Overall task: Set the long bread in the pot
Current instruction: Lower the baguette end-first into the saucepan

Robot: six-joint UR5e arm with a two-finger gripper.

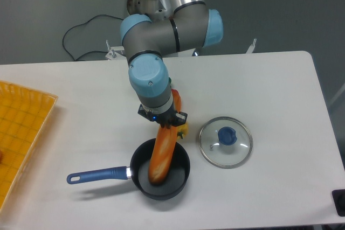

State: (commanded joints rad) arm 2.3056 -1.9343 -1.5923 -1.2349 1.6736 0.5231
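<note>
Directly below the two-finger gripper (163, 122), the small round black saucepan with a grey inside and long blue handle (160, 175) takes the lower end of the smooth orange-tan baguette-shaped loaf (162, 153), which leans steeply over the rim. The gripper pinches the loaf's upper part; its fingers are mostly hidden under the wrist. Right of it lies a round glass lid with a blue knob (225, 141). A yellow object (182, 130) peeks out beside the gripper, mostly hidden.

Single fixed camera, mounted high at the table's (280, 95) near side, facing the arm's base and angled steeply downward. Moderate distance: the white top fills most of the width, grey floor visible beyond. No second view supplied.
</note>
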